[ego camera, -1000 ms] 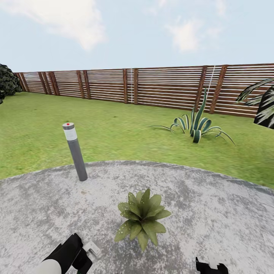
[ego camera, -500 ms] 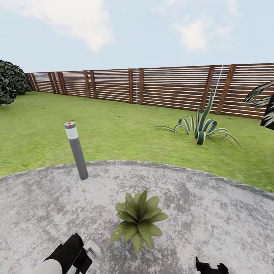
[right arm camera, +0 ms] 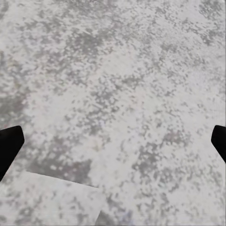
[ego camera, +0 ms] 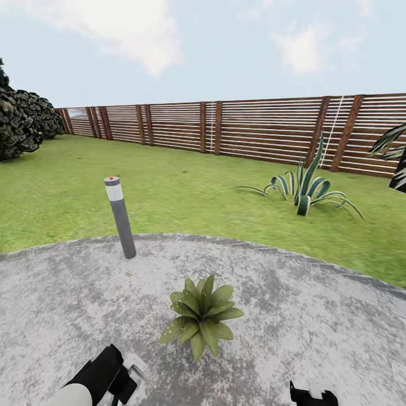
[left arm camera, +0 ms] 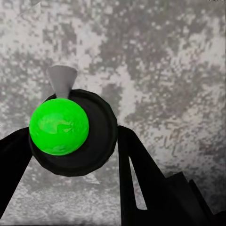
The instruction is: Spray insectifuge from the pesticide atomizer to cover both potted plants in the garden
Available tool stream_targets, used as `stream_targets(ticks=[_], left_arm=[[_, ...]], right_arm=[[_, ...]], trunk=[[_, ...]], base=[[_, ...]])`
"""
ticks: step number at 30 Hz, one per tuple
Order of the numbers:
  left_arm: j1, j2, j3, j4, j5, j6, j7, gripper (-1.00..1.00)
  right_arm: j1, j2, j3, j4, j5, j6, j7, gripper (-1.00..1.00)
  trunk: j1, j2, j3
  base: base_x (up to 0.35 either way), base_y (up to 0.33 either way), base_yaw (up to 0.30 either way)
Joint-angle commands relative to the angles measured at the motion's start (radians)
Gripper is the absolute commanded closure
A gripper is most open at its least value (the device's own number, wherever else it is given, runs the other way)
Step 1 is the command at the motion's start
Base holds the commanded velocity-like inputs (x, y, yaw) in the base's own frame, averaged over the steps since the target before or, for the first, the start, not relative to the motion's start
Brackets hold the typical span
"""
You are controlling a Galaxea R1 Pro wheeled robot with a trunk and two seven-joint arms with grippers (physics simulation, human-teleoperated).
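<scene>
My left gripper (ego camera: pixel 120 379) sits at the bottom left of the head view, shut on the pesticide atomizer (ego camera: pixel 137 367). In the left wrist view the atomizer (left arm camera: pixel 59 125) shows a bright green dome on a black round cap with a grey nozzle, between the gripper's (left arm camera: pixel 70 143) black fingers. One potted plant (ego camera: pixel 202 322), a low green rosette, stands on the grey paving just ahead and slightly right of that gripper. Pale insectifuge specks dot its near-left leaves. My right gripper (ego camera: pixel 313 396) is at the bottom right, open (right arm camera: pixel 113 143) over bare paving.
A grey bollard lamp (ego camera: pixel 120 217) stands at the paving's far-left edge. Beyond lie lawn (ego camera: pixel 186 192), a striped agave (ego camera: pixel 305 193), a brown slat fence (ego camera: pixel 254 132), dark bushes (ego camera: pixel 22 121) at far left and palm fronds (ego camera: pixel 395 152) at far right.
The whole view has swung left: bushes have come further in at the left, while the agave and fence slid right. Both arms keep their places in the picture.
</scene>
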Motion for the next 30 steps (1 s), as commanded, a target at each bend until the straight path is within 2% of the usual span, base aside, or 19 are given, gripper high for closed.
stream_targets(ticks=[1,10,14,22,26,28,30], left_arm=[[0.000,-0.001,0.008,-0.002,-0.009,0.002,-0.009,1.00],[0.000,-0.008,0.008,-0.002,-0.009,0.002,-0.008,1.00],[0.000,-0.009,0.006,-0.002,-0.010,0.002,-0.008,1.00],[0.000,-0.009,0.005,-0.005,-0.010,0.002,-0.006,1.00],[-0.002,-0.006,0.007,-0.008,-0.009,0.003,-0.013,1.00],[-0.014,-0.004,0.001,-0.010,-0.012,0.013,-0.025,1.00],[-0.019,-0.005,-0.002,-0.012,-0.017,0.030,-0.065,1.00]], right_arm=[[-0.001,0.000,-0.005,0.002,0.011,-0.004,-0.005,-1.00],[-0.001,0.000,-0.005,0.002,0.011,-0.004,-0.005,-1.00],[-0.001,-0.004,-0.005,0.001,0.011,-0.004,-0.005,-1.00],[-0.001,-0.006,-0.005,0.000,0.012,-0.002,-0.005,-1.00],[-0.001,-0.005,-0.005,0.001,0.011,-0.002,-0.005,-1.00],[-0.001,-0.005,-0.005,0.002,0.011,-0.002,-0.005,-1.00],[-0.001,-0.005,-0.005,0.002,0.011,-0.002,-0.005,-1.00]], trunk=[[0.000,0.000,-0.001],[0.000,0.000,-0.001],[0.000,0.000,-0.001],[0.000,0.000,-0.001],[0.000,0.000,-0.001],[0.000,0.000,-0.001],[0.000,0.000,-0.001]], base=[[0.204,-0.024,0.275],[0.283,-0.114,0.273],[0.200,-0.198,0.058],[-0.018,-0.230,0.002],[-0.019,-0.059,0.000],[-0.002,-0.006,0.000],[0.000,-0.001,0.000]])
